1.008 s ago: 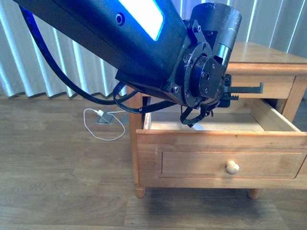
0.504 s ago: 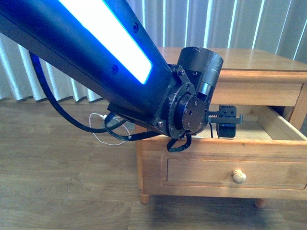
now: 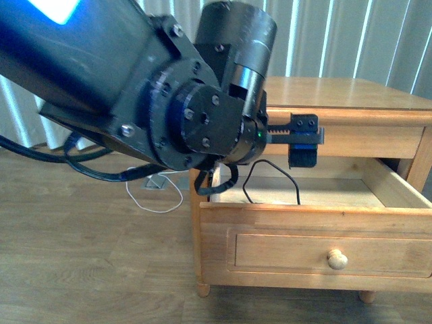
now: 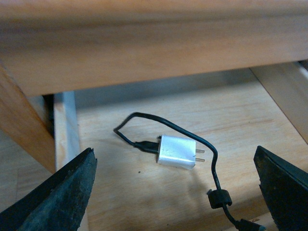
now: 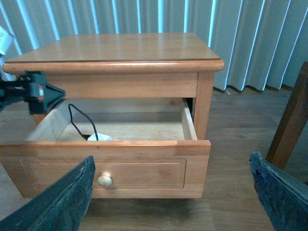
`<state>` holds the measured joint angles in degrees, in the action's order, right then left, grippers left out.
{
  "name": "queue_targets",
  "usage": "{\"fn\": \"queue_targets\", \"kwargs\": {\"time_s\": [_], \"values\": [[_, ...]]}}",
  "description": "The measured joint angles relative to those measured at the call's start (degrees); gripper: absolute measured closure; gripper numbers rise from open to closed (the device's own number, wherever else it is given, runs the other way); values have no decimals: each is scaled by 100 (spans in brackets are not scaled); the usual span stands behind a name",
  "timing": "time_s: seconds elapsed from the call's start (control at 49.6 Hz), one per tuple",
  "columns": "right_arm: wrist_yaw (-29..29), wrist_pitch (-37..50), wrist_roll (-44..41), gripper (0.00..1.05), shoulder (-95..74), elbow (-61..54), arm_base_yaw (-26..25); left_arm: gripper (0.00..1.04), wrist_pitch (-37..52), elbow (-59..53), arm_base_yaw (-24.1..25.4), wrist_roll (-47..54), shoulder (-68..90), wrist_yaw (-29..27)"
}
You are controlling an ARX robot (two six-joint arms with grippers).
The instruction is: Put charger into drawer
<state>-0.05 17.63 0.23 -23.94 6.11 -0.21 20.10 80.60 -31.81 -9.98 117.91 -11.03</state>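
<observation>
Nothing legible in any view: no words, brands, numbers or signs. One candidate only: a small red patch (image 5: 40,91) on the black left gripper (image 5: 48,92), seen from the right wrist camera, possibly a sticker, too blurred and small to read.

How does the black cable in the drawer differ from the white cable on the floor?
The black cable sits in the open drawer, plugged into the charger; the white cable lies on the floor beside the nightstand. The black cable arches up; the white cable lies flat. Both are thin and looped.
</observation>
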Motion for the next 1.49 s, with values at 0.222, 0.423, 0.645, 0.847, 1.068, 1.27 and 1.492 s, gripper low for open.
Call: {"fn": "queue_targets", "kwargs": {"time_s": [0.222, 0.423, 0.645, 0.847, 1.068, 1.27, 1.492], "values": [[0, 0, 0, 9, 0, 0, 0, 6, 426, -999, 197, 212, -1145, -170], [0, 0, 0, 9, 0, 0, 0, 6, 778, -2253, 461, 391, -2509, -299], [0, 0, 0, 9, 0, 0, 0, 6, 669, -4122, 861, 483, -4795, -590], [0, 0, 0, 9, 0, 0, 0, 6, -48, -5257, 894, 503, -6701, -909], [0, 0, 0, 9, 0, 0, 0, 6, -1040, -6109, 588, 107, -8452, -1578], [-2, 0, 0, 9, 0, 0, 0, 6, -1375, -6380, 579, -216, -9095, -1749], [0, 0, 0, 9, 0, 0, 0, 19, -1029, -6581, 789, 262, -9265, -1241]]}}
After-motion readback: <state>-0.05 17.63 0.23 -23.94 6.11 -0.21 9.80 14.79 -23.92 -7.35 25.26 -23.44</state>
